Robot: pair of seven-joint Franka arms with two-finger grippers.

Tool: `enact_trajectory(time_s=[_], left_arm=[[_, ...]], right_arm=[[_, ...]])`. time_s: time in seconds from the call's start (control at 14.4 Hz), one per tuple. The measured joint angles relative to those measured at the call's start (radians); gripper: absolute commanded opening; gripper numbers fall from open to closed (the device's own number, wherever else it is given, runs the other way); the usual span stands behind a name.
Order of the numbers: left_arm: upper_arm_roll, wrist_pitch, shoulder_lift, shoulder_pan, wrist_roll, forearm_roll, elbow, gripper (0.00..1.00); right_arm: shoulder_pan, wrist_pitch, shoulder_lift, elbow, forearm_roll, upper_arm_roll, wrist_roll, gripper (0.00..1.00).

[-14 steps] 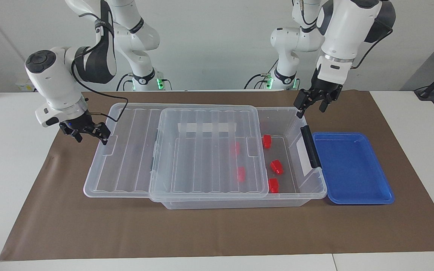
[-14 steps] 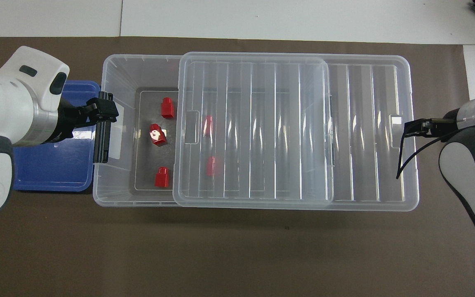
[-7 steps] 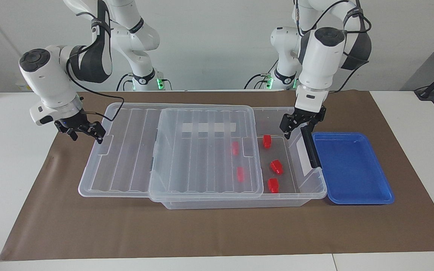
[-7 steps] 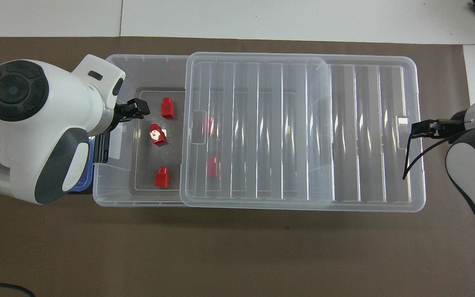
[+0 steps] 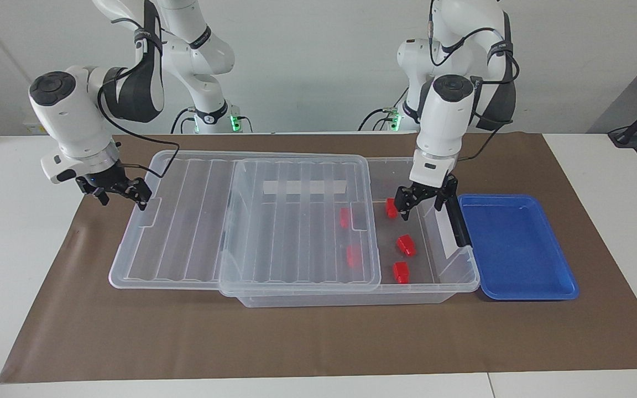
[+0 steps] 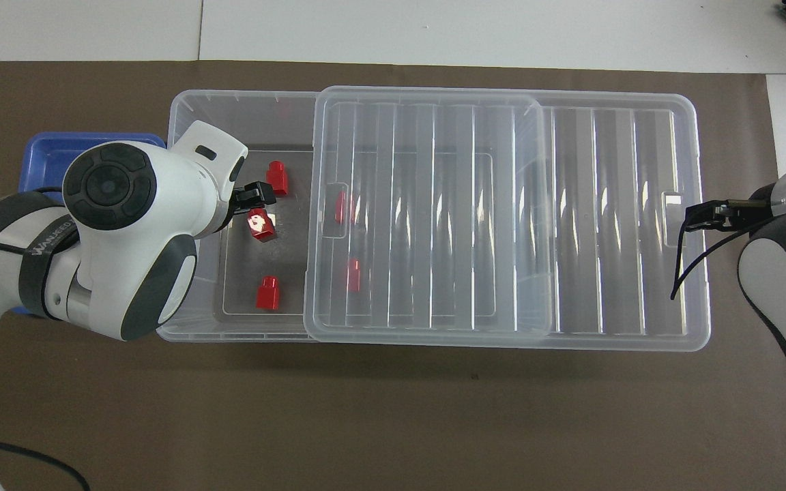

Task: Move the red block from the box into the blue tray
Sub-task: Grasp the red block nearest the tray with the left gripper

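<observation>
Now the left arm dips into the opened box

Over the last second the left gripper (image 5: 421,202) has come down from above the box's rim near the black clip handle (image 5: 455,217) into the uncovered end of the box (image 5: 346,296). Its fingers stand apart and hold nothing, just above the two uncovered red blocks that lie farthest from the robots. One more red block lies uncovered in the same end, and two show through the clear lid (image 5: 241,221). That lid has slid further toward the right arm's end of the table, widening the opening. The right gripper (image 5: 121,190) sits at the lid's outer edge, fingers apart; whether it touches the lid cannot be told. The blue tray (image 5: 517,287), beside the box's handle end, holds nothing. A pick looks about to begin.
</observation>
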Motion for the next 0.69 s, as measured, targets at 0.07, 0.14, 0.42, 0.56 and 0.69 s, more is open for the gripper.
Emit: enact_trajectory(time_s=[0.07,0.14,0.42,0.56,0.69], left_arm=[[0.000,0.014,0.004,-0.001,0.000,0.001,-0.015,1.00],[0.000,0.029,0.011,-0.006,-0.003,0.006,-0.025,1.00],[-0.001,0.110,0.095,-0.025,-0.089,0.103,-0.037,1.00],[0.000,0.142,0.137,-0.025,-0.098,0.112,-0.037,1.00],[0.002,0.175,0.167,-0.025,-0.098,0.113,-0.038,1.00]], right_arm=[[0.000,-0.003,-0.001,0.002,-0.006,0.000,0.000,1.00],[0.000,-0.007,-0.001,0.004,-0.019,0.000,0.000,1.00],[0.000,-0.013,-0.003,0.008,-0.052,0.000,0.000,1.00],[0.000,-0.014,-0.003,0.008,-0.057,0.000,0.000,1.00],[0.001,-0.014,-0.003,0.009,-0.064,0.000,0.000,1.00]])
